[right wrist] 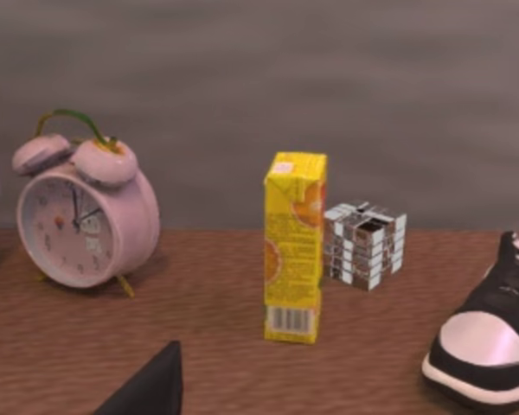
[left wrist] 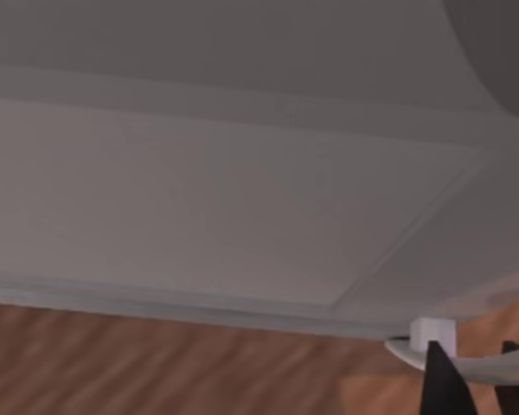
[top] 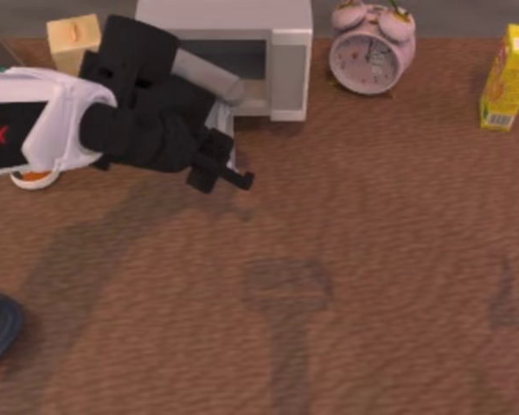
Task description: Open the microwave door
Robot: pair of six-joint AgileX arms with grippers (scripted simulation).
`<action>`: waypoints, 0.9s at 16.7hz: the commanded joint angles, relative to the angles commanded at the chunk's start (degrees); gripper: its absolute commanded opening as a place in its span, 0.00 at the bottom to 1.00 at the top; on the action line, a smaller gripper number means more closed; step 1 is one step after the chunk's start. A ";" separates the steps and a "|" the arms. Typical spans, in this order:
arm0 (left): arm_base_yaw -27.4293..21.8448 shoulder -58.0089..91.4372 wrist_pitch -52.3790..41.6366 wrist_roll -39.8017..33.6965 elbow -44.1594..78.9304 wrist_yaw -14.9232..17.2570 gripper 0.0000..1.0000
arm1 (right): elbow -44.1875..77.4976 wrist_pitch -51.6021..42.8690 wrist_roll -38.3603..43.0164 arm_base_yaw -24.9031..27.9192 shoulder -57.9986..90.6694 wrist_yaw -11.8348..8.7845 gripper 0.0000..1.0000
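Left pincer at microwave door edge; grip unclear, arm hides door. Right pincer partly seen in its wrist view.

Even soft light; faint arm shadows on table.

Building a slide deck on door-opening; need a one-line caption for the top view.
Left gripper at the swung-out microwave door, cavity of the microwave exposed.
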 joint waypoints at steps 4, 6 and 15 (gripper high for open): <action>0.00 0.00 0.00 0.00 0.00 0.00 0.00 | 0.00 0.00 0.00 0.00 0.00 0.00 1.00; 0.00 0.00 0.00 0.00 0.00 0.00 0.00 | 0.00 0.00 0.00 0.00 0.00 0.00 1.00; -0.14 -0.08 -0.20 0.28 -0.26 0.82 0.00 | 0.00 0.00 0.00 0.00 0.00 0.00 1.00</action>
